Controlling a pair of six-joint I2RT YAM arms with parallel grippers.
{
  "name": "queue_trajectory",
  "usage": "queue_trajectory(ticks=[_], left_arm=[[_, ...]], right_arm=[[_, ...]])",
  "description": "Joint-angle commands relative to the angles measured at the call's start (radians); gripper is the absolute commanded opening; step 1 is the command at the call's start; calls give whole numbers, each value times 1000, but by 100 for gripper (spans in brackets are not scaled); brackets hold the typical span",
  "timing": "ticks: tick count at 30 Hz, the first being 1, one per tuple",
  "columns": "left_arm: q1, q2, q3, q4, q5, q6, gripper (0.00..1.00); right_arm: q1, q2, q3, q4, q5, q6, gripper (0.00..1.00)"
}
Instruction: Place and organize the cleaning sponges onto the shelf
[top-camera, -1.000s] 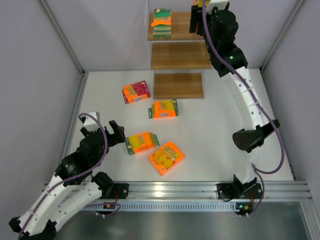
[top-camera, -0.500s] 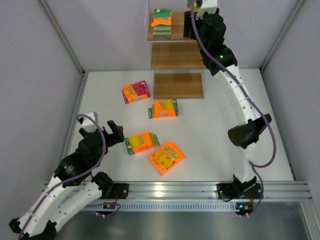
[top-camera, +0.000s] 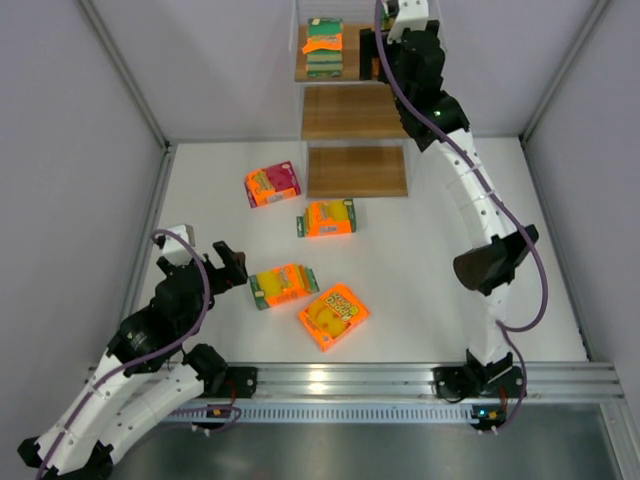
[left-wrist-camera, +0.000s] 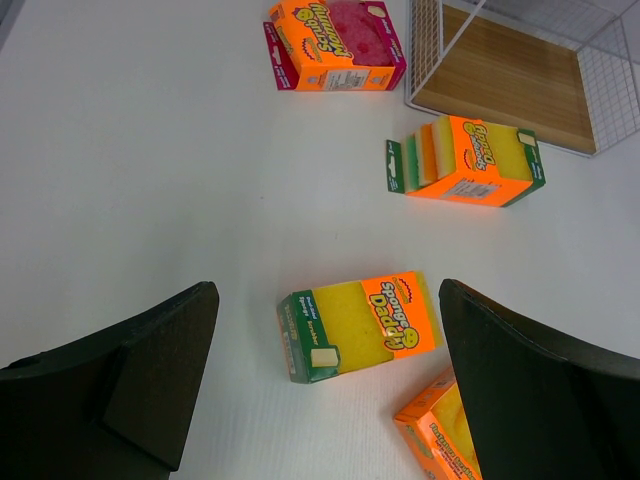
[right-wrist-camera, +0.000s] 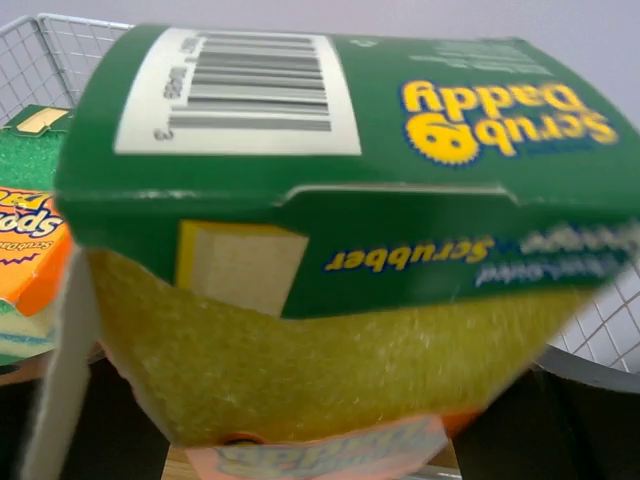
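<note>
Right gripper (top-camera: 373, 52) shifted left over shelf (top-camera: 355, 112) — sponge (right-wrist-camera: 330, 200) before it; left gripper (left-wrist-camera: 327, 300) agape.

Support surfaces and load, my station.
My flat white worktable (top-camera: 200, 200) carries four wrapped rectangular sponge packs, all apart: a pink-red pack (top-camera: 273, 184) left of the lowest board, an orange-and-yellow pack (top-camera: 328, 217) just before it, an orange-and-green pack (top-camera: 284, 285) and an orange-yellow pack (top-camera: 333, 315) nearer my bases. My three-tier brown-board wire shelf (top-camera: 355, 110) bears a green-and-orange sponge stack (top-camera: 324, 47) on its top board, left side.
</note>
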Motion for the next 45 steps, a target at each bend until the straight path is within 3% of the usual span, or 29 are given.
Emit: queue_trajectory(ticks=[1, 6, 10, 14, 23, 28, 31, 34, 36, 37, 38, 41, 45], left_arm=[[-3, -8, -3, -4, -24, -5, 98], [-2, -5, -3, -6, -26, -8, 99], [-3, -5, -3, -6, -24, -6, 98], [-3, -6, -3, -6, -27, -6, 98], [-2, -5, -3, -6, -27, -6, 99], [-3, 9, 0, -6, -10, -5, 98], [-3, 24, 4, -6, -4, 0, 98], [-2, 21, 5, -6, 2, 0, 98], [-2, 11, 5, -6, 2, -2, 98], [-2, 9, 5, -4, 5, 0, 98], [-3, 6, 4, -4, 6, 0, 98], [-2, 1, 5, -4, 13, 1, 98], [-2, 17, 7, -4, 20, 3, 98]], right_arm=[[-4, 5, 31, 32, 23, -10, 95], [-5, 5, 39, 50, 31, -21, 99], [-10, 5, 39, 55, 26, -21, 77], [-13, 2, 39, 61, 20, -29, 66], [-14, -133, 83, -69, -84, 68, 58], [-11, -276, -24, -251, -250, 230, 55], [-7, -381, -153, -417, -334, 321, 53], [25, -496, -344, -645, -274, 370, 54], [44, -596, -597, -723, -252, 425, 55], [50, -634, -712, -709, -258, 445, 56], [50, -703, -935, -688, -255, 494, 57], [50, -771, -1297, -527, -269, 562, 55], [48, -706, -1526, -304, -368, 580, 51]])
